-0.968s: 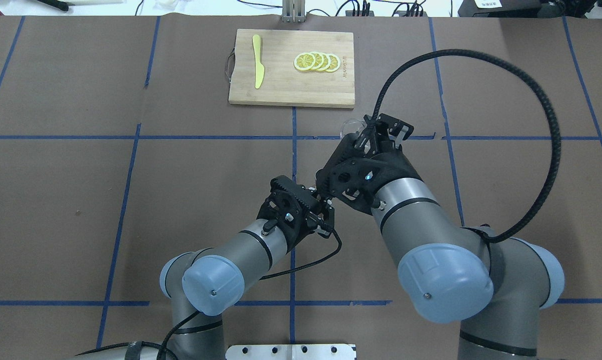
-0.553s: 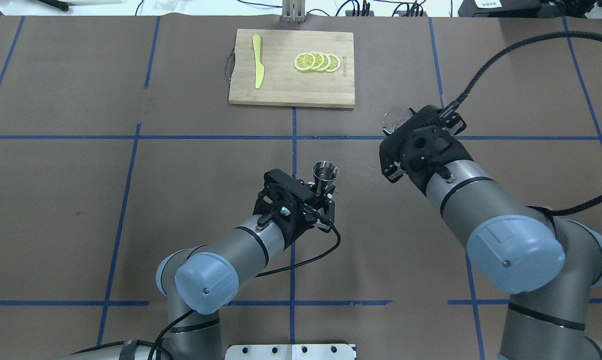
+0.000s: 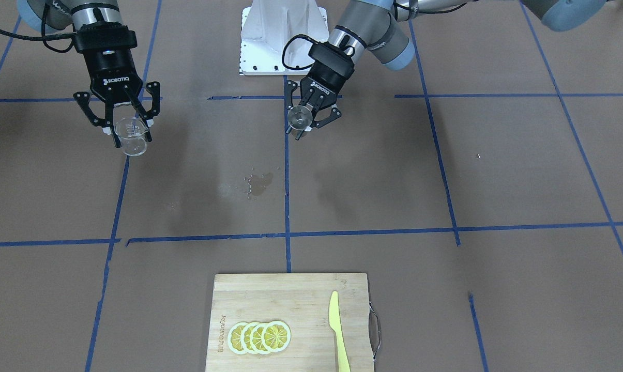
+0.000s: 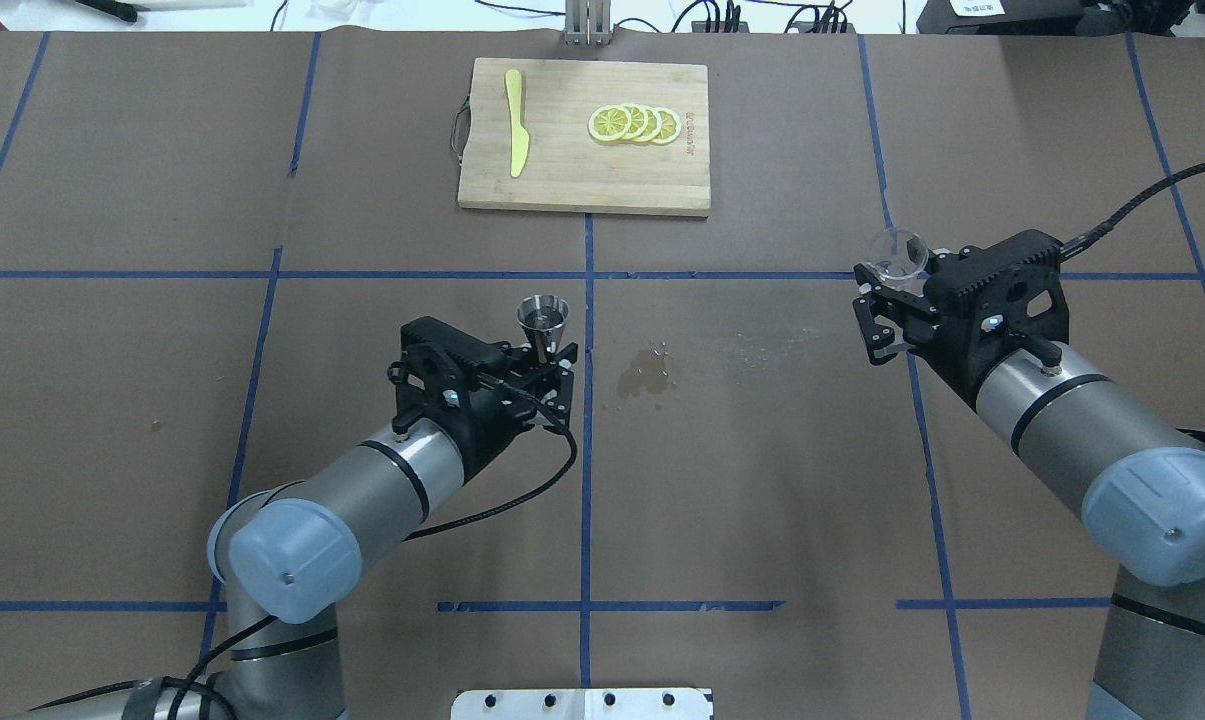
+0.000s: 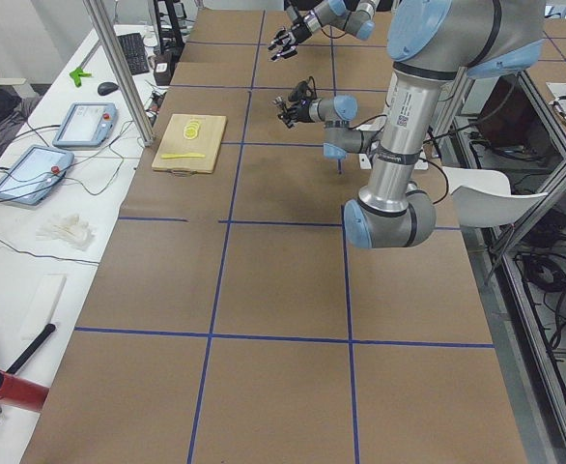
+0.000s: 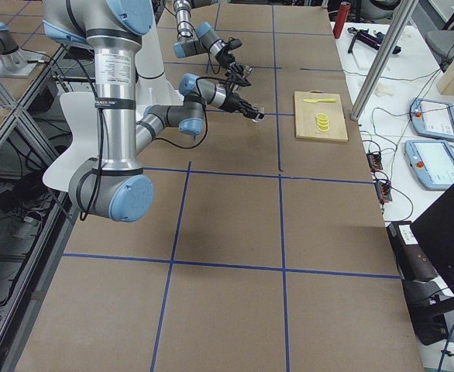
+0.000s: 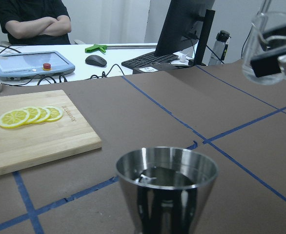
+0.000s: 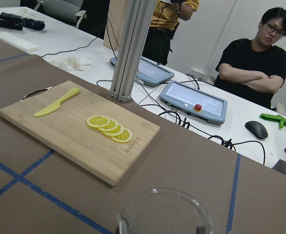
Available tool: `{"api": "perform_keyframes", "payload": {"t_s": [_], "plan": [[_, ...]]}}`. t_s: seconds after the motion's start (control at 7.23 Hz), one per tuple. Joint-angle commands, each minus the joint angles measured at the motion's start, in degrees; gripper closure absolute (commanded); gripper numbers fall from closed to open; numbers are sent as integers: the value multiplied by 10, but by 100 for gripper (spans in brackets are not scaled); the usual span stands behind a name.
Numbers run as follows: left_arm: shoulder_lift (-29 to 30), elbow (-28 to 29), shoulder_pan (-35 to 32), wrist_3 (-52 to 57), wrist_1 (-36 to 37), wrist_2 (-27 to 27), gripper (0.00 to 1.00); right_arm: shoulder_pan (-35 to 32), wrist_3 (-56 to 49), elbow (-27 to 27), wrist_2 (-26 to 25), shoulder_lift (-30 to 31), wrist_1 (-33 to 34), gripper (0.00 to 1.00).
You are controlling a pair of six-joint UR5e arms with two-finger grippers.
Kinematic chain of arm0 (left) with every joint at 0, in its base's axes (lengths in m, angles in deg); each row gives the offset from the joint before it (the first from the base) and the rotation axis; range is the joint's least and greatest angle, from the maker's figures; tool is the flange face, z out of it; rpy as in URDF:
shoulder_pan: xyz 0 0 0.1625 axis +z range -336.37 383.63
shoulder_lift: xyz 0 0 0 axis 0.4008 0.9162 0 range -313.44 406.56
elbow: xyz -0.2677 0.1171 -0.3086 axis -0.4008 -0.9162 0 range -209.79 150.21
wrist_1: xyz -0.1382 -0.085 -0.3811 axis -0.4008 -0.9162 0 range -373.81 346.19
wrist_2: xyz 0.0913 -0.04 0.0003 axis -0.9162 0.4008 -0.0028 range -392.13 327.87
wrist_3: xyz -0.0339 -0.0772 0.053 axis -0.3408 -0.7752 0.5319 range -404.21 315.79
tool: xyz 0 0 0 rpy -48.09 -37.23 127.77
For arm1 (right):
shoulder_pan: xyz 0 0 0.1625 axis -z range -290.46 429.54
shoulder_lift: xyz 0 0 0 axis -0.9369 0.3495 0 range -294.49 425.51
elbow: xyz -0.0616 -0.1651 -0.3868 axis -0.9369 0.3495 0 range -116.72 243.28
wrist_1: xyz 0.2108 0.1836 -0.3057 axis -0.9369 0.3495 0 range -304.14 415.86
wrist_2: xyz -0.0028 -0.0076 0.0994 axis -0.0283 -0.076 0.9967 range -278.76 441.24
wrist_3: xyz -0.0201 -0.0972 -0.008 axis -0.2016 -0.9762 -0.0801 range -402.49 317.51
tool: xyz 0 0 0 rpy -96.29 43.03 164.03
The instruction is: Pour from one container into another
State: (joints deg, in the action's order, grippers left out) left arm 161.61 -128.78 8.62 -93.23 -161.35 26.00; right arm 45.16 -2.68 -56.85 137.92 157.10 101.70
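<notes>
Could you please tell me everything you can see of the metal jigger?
The metal jigger is small, silver and shiny: a round open rim above a cone narrowing downward, its lower part hidden. It stands upright, clamped in the left gripper, near the middle of the table. The left wrist view shows a dark, reflective inside that seems to hold a little liquid. Nothing else touches it; the glass cup is held far off.

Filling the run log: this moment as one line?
left gripper shut on jigger, upright | right gripper shut on cup | spill between
</notes>
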Motion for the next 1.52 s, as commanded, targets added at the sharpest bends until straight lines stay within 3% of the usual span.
{"api": "perform_keyframes", "payload": {"t_s": [0.0, 0.14, 0.55, 0.97, 1.24, 1.38], "plan": [[-74, -28, -3, -98, 0, -97, 100, -8, 130, 14, 9, 13, -15, 100], [-118, -43, -4, -121, 1, -120, 100, -8, 161, 14, 20, 19, -15, 100], [-221, -51, -5, -185, 3, -267, 100, -11, 249, 24, 13, 80, -12, 100], [-255, -34, -5, -216, 9, -296, 100, -26, 301, 44, 4, 84, -19, 100], [-254, -8, -2, -295, 99, -292, 100, -25, 302, 47, 6, 76, -21, 100], [-253, -7, -1, -314, 130, -287, 100, -25, 298, 75, 6, 73, -58, 100]]}}
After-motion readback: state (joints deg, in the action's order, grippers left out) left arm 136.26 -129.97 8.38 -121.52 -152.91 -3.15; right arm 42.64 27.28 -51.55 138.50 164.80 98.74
